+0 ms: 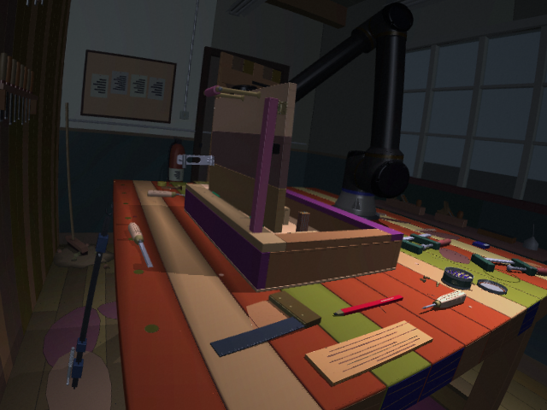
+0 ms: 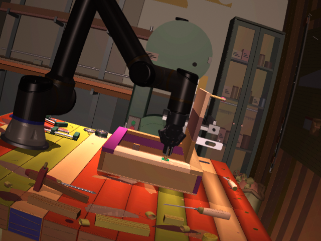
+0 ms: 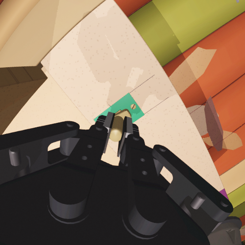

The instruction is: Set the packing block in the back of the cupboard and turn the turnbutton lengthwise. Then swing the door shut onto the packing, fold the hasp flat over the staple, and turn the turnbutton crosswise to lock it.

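A brass turnbutton (image 3: 118, 124) stands on a green plate (image 3: 120, 109) on the pale front rim of the cupboard (image 2: 150, 160), which lies flat on the bench. The door (image 1: 252, 154) stands upright and open on its hinge side, with a silver hasp (image 1: 195, 160) sticking out from its outer face. A small dark packing block (image 1: 303, 220) stands inside the cupboard near the back wall. My gripper (image 3: 117, 128) points straight down over the rim beside the open door (image 2: 197, 122) and is closed around the turnbutton.
The upright door stands close beside my wrist (image 2: 179, 116). On the bench around the cupboard lie a try square (image 1: 265, 326), a red pencil (image 1: 369, 305), a slatted board (image 1: 369, 351), chisels (image 2: 214, 211) and wood offcuts (image 2: 53, 206).
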Robot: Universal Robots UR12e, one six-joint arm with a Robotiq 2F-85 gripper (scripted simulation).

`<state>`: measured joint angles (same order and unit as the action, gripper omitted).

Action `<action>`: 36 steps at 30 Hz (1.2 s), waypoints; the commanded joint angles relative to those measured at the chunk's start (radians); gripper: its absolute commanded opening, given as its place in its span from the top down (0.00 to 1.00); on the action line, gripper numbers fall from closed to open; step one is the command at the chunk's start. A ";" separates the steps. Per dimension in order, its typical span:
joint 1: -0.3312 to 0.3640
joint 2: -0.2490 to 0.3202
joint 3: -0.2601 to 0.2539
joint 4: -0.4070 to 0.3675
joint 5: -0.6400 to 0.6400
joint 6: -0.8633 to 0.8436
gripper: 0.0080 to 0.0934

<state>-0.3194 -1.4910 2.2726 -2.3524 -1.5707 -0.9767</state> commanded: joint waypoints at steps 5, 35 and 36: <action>0.000 0.000 -0.001 0.000 0.000 -0.070 1.00; 0.000 0.000 -0.001 0.000 0.000 -0.143 1.00; 0.000 0.000 -0.001 0.000 0.000 -0.143 1.00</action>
<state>-0.3194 -1.4910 2.2726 -2.3524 -1.5707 -1.1196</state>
